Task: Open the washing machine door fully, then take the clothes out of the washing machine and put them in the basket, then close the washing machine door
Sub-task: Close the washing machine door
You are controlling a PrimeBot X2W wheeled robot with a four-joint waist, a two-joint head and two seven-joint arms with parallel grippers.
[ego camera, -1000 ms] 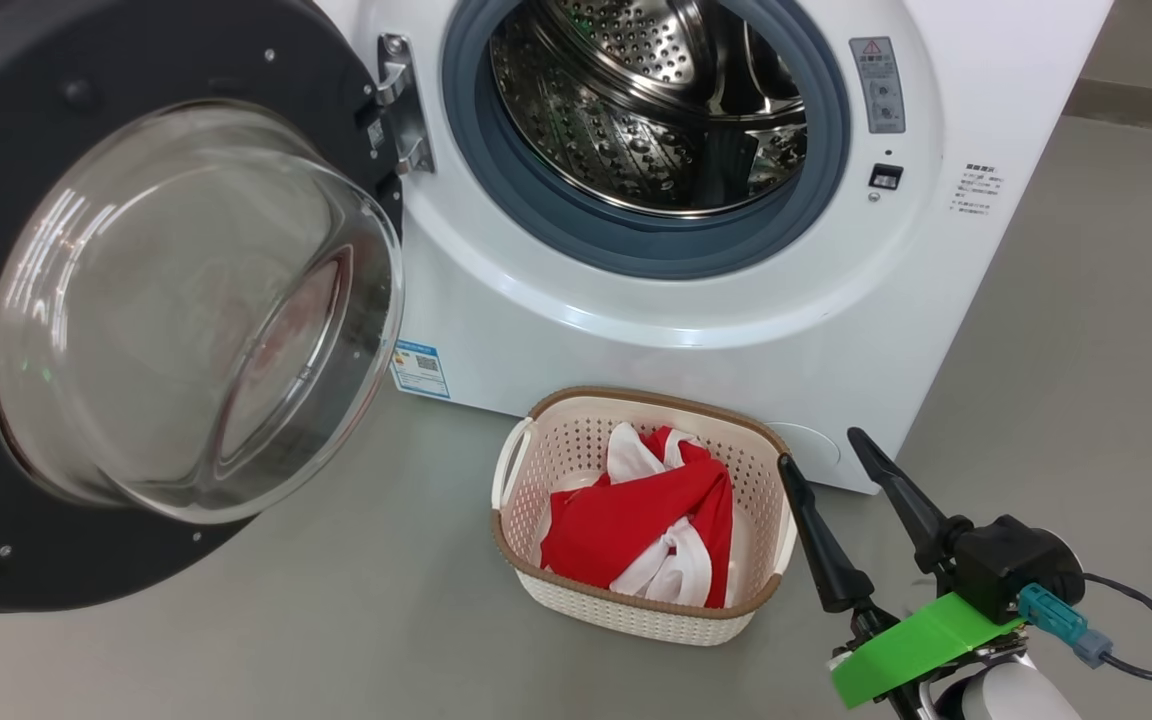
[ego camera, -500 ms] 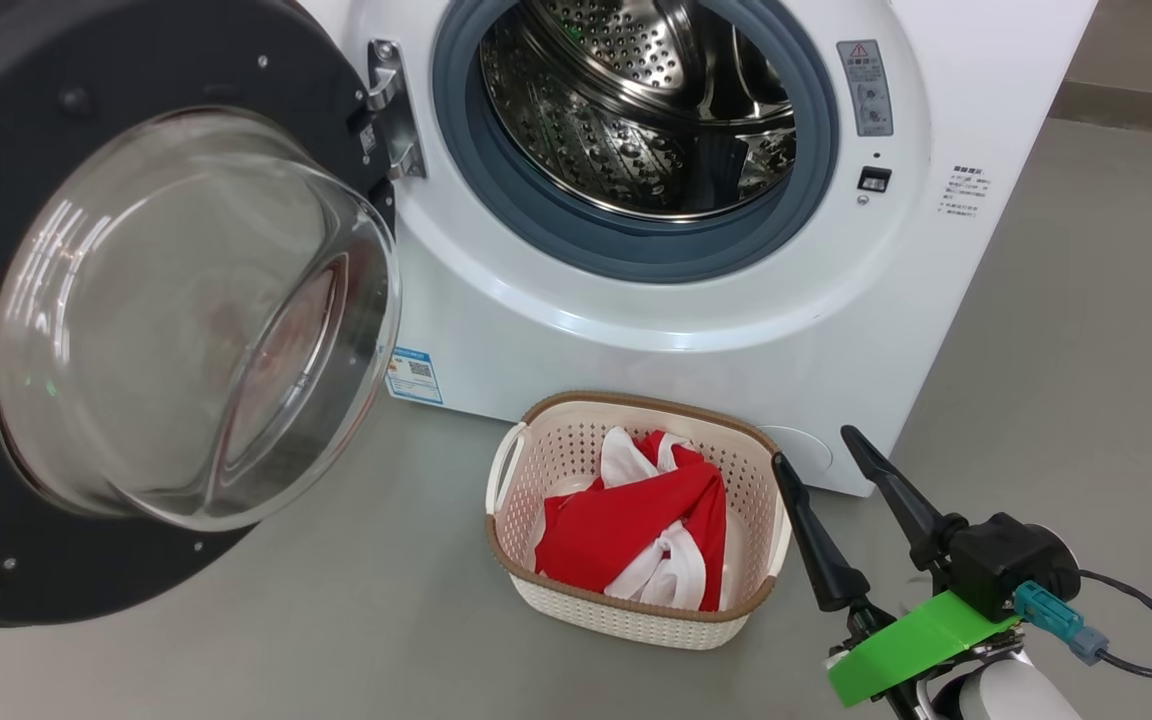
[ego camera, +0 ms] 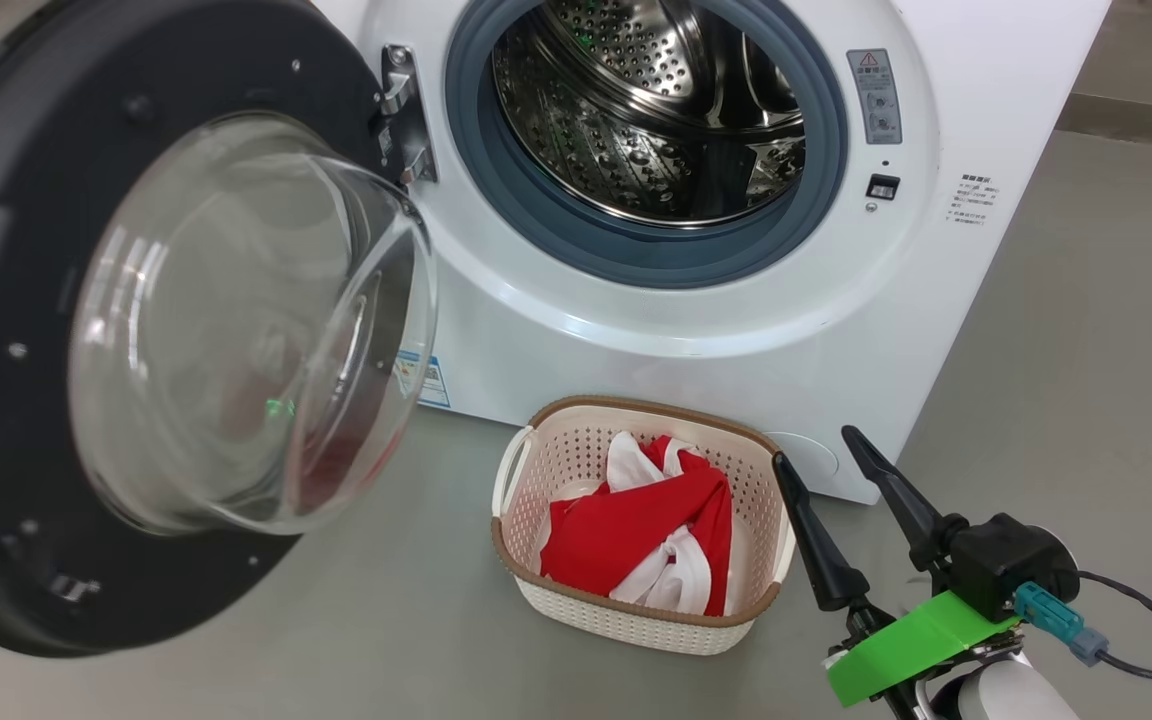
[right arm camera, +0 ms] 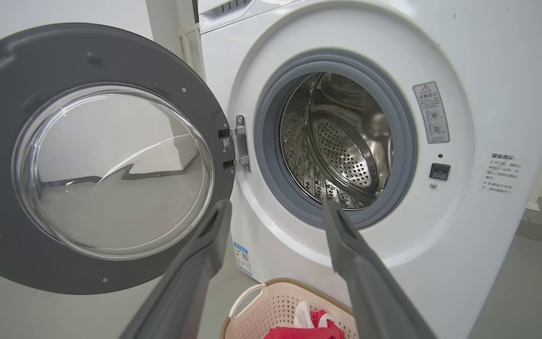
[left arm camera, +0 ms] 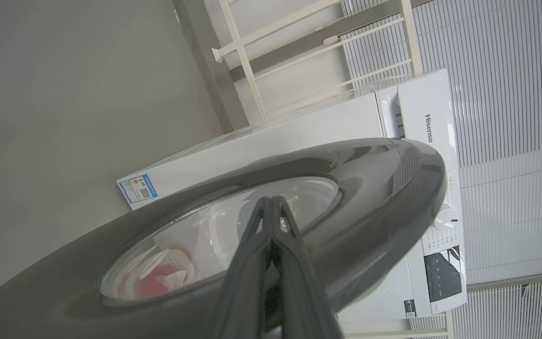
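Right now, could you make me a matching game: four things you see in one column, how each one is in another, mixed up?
1. round glossy black washer door with glass window
2. bright red and white clothes
3. cream perforated plastic basket with brown rim
4. robot's long dark right fingers

A. heaped in the basket
B. spread apart, holding nothing
C. swung open
D. standing on the grey floor

Pairs: 1-C, 2-A, 3-D, 4-B.

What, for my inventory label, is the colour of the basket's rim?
Brown, with a woven look, on the cream basket; the head view shows it best.
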